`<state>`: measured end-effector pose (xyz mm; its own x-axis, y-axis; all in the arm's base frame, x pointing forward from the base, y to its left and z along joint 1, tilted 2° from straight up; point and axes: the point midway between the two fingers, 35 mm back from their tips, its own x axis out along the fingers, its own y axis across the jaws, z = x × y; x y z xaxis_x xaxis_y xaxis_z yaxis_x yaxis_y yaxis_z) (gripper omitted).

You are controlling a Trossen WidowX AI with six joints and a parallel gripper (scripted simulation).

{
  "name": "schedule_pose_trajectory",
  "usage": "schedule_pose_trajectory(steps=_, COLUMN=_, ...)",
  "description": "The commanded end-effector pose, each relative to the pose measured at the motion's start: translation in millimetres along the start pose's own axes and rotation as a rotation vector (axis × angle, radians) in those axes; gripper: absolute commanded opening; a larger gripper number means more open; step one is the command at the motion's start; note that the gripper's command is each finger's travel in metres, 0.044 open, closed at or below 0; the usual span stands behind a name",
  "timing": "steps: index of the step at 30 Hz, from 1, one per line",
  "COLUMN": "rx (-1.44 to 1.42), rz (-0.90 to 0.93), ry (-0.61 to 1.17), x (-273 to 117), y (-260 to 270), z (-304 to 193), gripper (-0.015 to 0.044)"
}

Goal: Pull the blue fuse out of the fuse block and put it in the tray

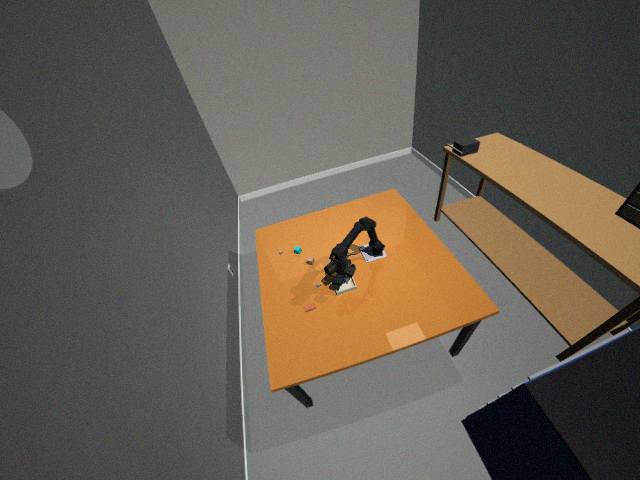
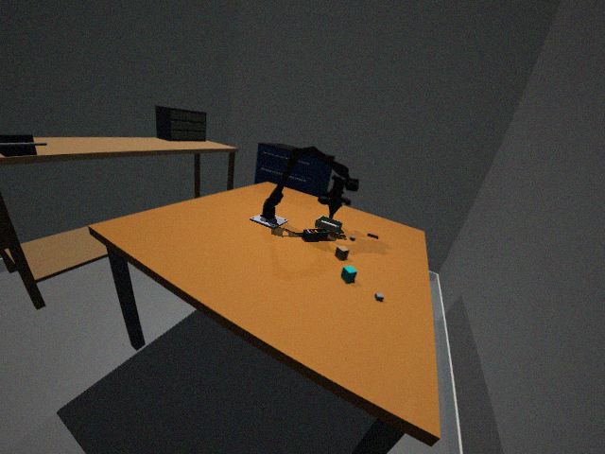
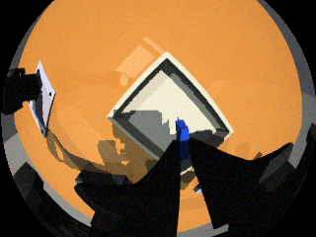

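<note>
Gripper clenched on the blue fuse, pinched between the two dark fingers with its upper end showing above the fingertips in the wrist view. Fuse held in the air over the tray, clear of the tray floor; seen from the wrist against the tray's lower right part, near the rim. Tray pale inside with a dark and cream rim, set cornerwise in that view, arm shadow across its lower left half. In the exterior view, gripper pointed down just above the tray, with the fuse block just beside the tray on the near side, coloured fuses still seated in it. Well apart on the orange table: brown cube, teal cube, small grey piece. Arm base plate behind the block.
</note>
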<state>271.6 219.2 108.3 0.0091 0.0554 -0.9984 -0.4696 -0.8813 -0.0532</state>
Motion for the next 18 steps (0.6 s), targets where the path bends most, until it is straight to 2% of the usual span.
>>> schedule_pose_trajectory(steps=1, rx=0.004, rz=0.003, ry=-0.006, x=8.5, y=0.8, z=1.1, gripper=0.0)
schedule_pose_trajectory(steps=6, rx=0.004, rz=0.003, ry=-0.006, x=12.4, y=1.1, z=1.3, gripper=0.0)
schedule_pose_trajectory(steps=18, rx=0.0, rz=0.002, ry=-0.001, x=8.6, y=0.7, z=0.3, gripper=0.0315)
